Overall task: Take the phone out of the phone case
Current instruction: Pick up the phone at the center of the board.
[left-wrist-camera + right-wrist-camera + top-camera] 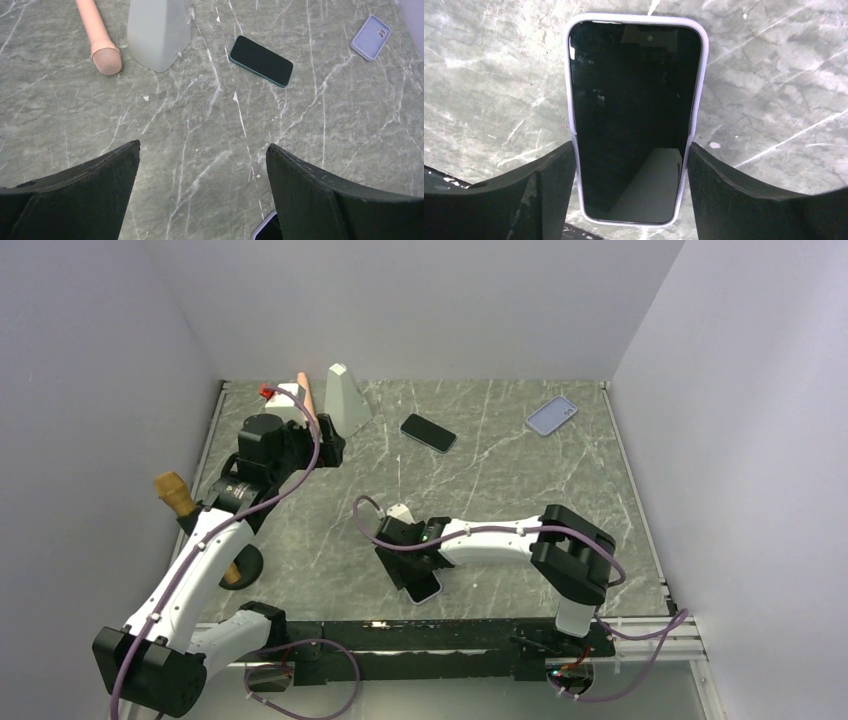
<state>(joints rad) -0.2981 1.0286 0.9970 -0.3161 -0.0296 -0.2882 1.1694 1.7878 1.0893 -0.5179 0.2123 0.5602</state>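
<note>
A: Quick, where's the phone (634, 100)?
B: Flat on the table (520, 480), screen up, near the front edge, approx in the mid. It's inside its phone case (636, 17), w/ a pale purple rim all round the black glass.
A: & the right claw (630, 150)?
B: Low over it. The wrist cam shows one black finger on each long side, both touching the rim. So it's closing on the phone case w/ the phone in it. From the top cam the arm reaches left & one end of the phone sticks out past the claw.
A: Left claw (202, 146)?
B: Fingers spread wide, holding nothing, up over bare stone at the back left.
A: Other stuff?
B: A second phone (261, 61), black w/ a greenish edge, lies screen up at the back mid. A second case (370, 37), purple too, lies open side up at the back right, well apart from it. Nothing's in it. A pink mic (100, 35) & a grey pointy block (157, 32) sit just beside each other at the back left, near the left claw.
A: Phone out yet?
B: No, it's in its case.
</note>
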